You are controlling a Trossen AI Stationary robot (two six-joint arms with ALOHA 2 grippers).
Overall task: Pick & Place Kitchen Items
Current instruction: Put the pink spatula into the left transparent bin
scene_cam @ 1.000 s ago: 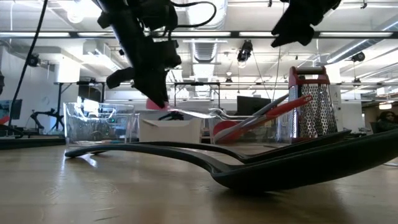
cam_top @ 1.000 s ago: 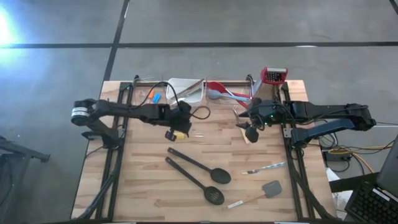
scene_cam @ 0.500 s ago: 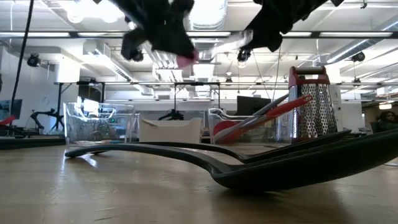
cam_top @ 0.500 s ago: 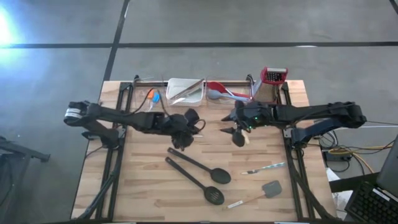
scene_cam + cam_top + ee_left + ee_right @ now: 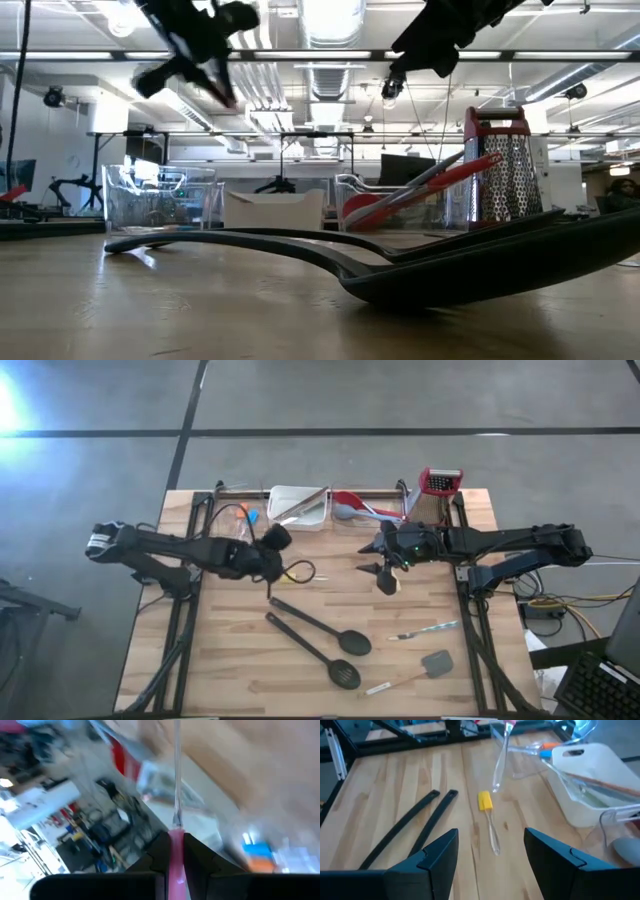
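My left gripper point(image 5: 272, 546) is high over the table's left middle, shut on a small utensil with a pink handle point(image 5: 175, 857) and a clear shaft point(image 5: 499, 765). My right gripper point(image 5: 490, 865) hovers open over the table's right middle point(image 5: 385, 572) with nothing between its fingers. Left of it a clear utensil with a yellow handle point(image 5: 485, 801) lies flat on the wood. Two black long-handled spoons point(image 5: 320, 625) lie side by side toward the near edge, also seen as the black spoons point(image 5: 420, 265) close in the low view. My left gripper pinches the utensil's pink handle point(image 5: 175, 855) between its two fingers. The clear shaft point(image 5: 176, 780) sticks out beyond the fingertips, roughly in line with them. The utensil is lifted clear of the table, and its clear end point(image 5: 496, 784) hangs in the air.
At the far edge stand a white tray point(image 5: 297, 505), a clear bin with red spoons point(image 5: 360, 508) and a red-topped grater point(image 5: 438, 485). A thin blue-striped utensil point(image 5: 425, 630) and a grey spatula point(image 5: 435, 662) lie near the right front. Bare wood lies at the near left.
My left gripper has risen well above the table with the pink-handled utensil, rolled about its own line, and swung toward the table's left edge. My right gripper has shifted a little toward the table's middle and stays open.
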